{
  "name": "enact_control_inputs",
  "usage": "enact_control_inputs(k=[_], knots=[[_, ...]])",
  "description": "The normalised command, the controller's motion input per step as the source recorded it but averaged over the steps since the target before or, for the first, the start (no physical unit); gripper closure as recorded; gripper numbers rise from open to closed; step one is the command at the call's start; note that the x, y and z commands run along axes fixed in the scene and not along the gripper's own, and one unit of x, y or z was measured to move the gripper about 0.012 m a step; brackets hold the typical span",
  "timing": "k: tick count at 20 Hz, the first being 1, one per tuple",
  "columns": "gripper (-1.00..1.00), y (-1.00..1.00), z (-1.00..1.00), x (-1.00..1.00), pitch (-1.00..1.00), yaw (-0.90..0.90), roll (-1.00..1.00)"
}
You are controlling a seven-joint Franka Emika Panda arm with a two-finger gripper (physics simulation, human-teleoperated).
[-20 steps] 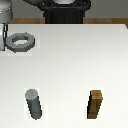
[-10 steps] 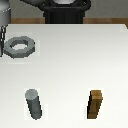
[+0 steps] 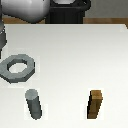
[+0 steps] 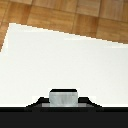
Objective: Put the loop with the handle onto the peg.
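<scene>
Lower and nearer the peg (image 3: 34, 104) than before, the ring (image 3: 17, 67) hangs at middle left; the gripper's hold can't be made out.

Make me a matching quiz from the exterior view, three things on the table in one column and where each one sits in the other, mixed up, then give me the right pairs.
Things:
1. loop with the handle
2. peg
3. brown block

Places:
A. upright near the front, towards the exterior view's right
B. at the exterior view's left edge, farther back than the other two
C. upright near the front, left of centre

Pairs: 1-B, 2-C, 3-A
</scene>
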Motion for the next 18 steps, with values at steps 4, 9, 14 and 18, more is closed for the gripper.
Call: enact_control_inputs(k=[4,9,14,18], knots=[[1.0,0.25,0.0,0.0,0.0,0.0,0.0],[1.0,0.0,0.0,0.6,0.0,0.0,0.0],[1.0,0.2,0.0,0.6,0.0,0.0,0.0],[1.0,0.5,0.0,0.0,0.0,0.0,0.0]])
